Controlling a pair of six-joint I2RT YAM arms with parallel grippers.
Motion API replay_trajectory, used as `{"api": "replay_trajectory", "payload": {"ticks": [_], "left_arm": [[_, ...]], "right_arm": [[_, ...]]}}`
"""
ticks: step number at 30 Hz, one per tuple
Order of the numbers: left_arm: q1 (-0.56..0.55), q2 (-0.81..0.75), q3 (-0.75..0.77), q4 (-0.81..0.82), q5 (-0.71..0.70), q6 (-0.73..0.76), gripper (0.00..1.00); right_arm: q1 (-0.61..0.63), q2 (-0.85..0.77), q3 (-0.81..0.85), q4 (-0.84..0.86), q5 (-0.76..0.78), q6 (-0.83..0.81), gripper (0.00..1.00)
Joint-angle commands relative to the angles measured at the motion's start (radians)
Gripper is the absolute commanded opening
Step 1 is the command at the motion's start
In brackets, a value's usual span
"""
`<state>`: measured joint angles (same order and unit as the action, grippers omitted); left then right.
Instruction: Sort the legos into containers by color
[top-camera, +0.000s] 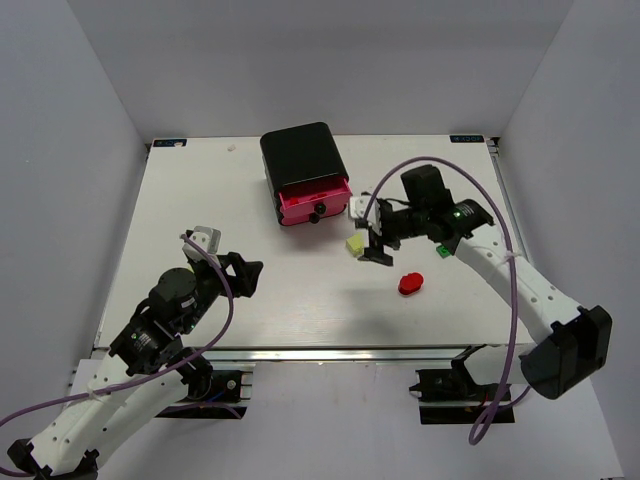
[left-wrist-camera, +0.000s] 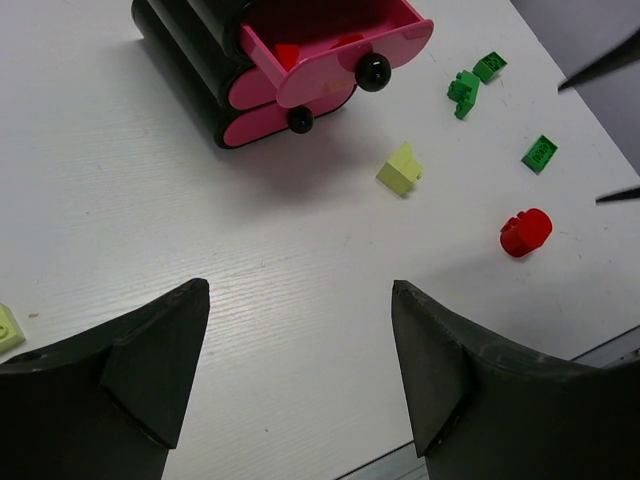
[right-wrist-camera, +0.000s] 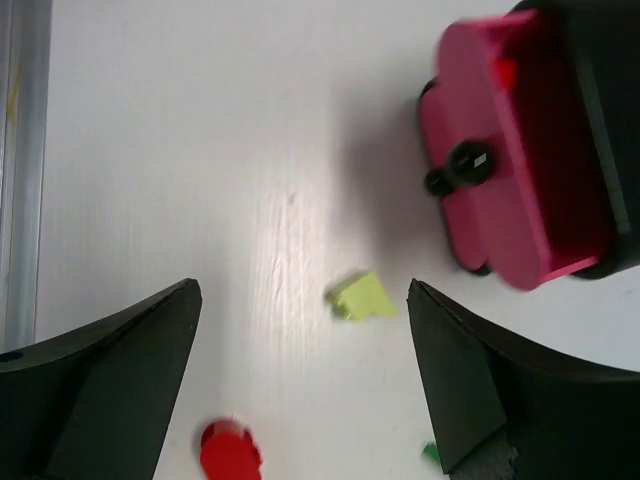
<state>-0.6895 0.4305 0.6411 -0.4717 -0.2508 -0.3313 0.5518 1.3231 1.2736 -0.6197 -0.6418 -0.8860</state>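
A white bench (top-camera: 200, 195) with faint wood grain stands between plain grey walls (top-camera: 60, 120). An aluminium rail (top-camera: 330, 352) runs along its near edge.

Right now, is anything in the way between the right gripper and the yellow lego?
No, nothing I can see. The yellow lego lies on bare table just ahead of the open right gripper, framed between its fingers. The red lego and the open drawer sit off to the sides.
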Motion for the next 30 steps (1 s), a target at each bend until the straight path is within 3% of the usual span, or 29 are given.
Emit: {"api": "replay_trajectory", "payload": {"ticks": [1, 7, 16, 30], "left_arm": [[-0.004, -0.01, -0.008, -0.015, -0.013, -0.005, 0.83], [-0.004, -0.015, -0.011, -0.018, -0.022, -0.006, 0.85], [-0.004, -0.01, -0.012, -0.027, -0.047, -0.017, 0.86], [-0.004, -0.004, -0.011, -0.027, -0.054, -0.017, 0.86]], "right_arm": [[0.0, -0.08, -0.071, -0.207, 0.045, -0.256, 0.89], [-0.006, -0.159, -0.246, -0.357, 0.171, -0.5, 0.88], [-0.059, -0.096, -0.431, -0.237, 0.324, -0.577, 0.86], [-0.181, 0.122, -0.379, -0.124, 0.366, -0.627, 0.85]]}}
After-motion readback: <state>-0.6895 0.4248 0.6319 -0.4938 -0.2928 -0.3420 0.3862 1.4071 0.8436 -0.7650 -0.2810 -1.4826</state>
